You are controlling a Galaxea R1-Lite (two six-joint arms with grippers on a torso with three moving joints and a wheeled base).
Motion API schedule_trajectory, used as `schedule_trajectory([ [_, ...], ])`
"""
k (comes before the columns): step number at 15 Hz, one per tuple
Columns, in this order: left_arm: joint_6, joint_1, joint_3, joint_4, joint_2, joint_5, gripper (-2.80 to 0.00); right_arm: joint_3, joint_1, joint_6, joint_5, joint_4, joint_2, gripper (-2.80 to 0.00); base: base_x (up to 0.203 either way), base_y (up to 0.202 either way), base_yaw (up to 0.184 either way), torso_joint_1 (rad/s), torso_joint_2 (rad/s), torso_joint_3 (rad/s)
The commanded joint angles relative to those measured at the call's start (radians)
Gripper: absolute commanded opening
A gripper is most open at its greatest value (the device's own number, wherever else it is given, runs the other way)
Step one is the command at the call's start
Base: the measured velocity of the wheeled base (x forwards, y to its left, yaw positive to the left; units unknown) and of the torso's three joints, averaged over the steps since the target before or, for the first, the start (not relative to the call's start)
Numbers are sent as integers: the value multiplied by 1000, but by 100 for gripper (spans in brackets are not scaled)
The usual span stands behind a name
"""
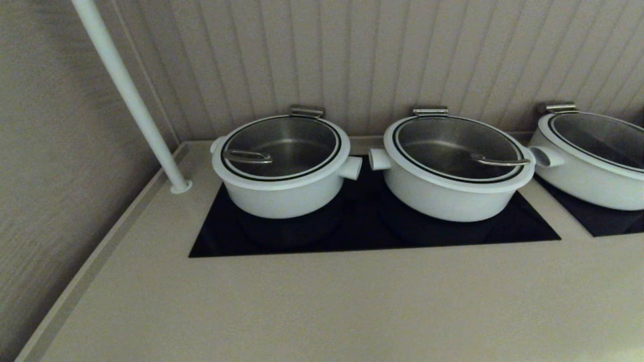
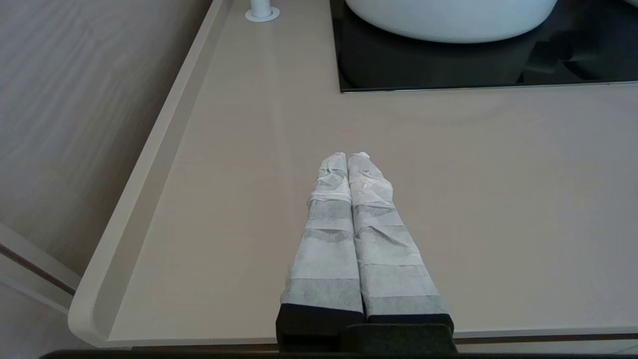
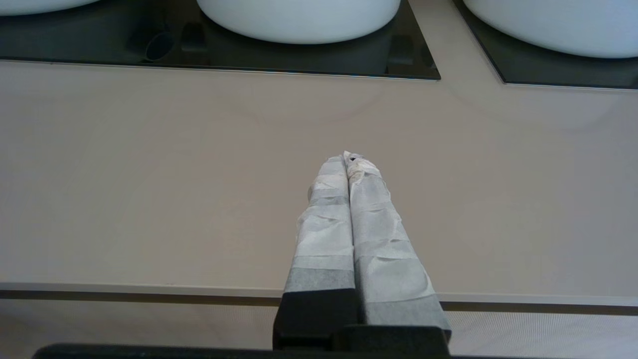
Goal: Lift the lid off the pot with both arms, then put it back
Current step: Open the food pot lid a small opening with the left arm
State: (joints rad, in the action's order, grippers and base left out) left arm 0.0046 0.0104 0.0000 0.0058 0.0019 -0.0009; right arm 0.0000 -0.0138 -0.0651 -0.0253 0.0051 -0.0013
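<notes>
The pot (image 1: 282, 196) is the deep white one at the left of the black cooktop (image 1: 362, 236). Its glass lid (image 1: 289, 146) sits flat on it, the steel wire handle (image 1: 247, 157) towards the left rim. Neither arm shows in the head view. In the left wrist view my left gripper (image 2: 347, 155) hangs shut and empty above the counter's front left, with the pot's underside (image 2: 448, 20) well ahead of it. Over the counter's front edge, in the right wrist view, my right gripper (image 3: 347, 157) is shut on nothing.
Two similar white pots with lids stand to the right (image 1: 453, 171) (image 1: 593, 161). A slanted white pole (image 1: 131, 95) meets the counter at the back left, close to the pot. A raised lip (image 2: 144, 189) runs along the counter's left side. A ribbed wall backs the pots.
</notes>
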Motion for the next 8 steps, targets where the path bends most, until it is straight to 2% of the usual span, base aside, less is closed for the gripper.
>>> schedule_trajectory([
  [1, 0, 0, 0, 0, 0, -1, -280, 0, 0, -1, -1, -1, 1, -280, 0, 0, 0, 0, 0, 0],
  [8, 0, 0, 0, 0, 0, 0, -280, 0, 0, -1, -1, 1, 1, -280, 0, 0, 0, 0, 0, 0],
])
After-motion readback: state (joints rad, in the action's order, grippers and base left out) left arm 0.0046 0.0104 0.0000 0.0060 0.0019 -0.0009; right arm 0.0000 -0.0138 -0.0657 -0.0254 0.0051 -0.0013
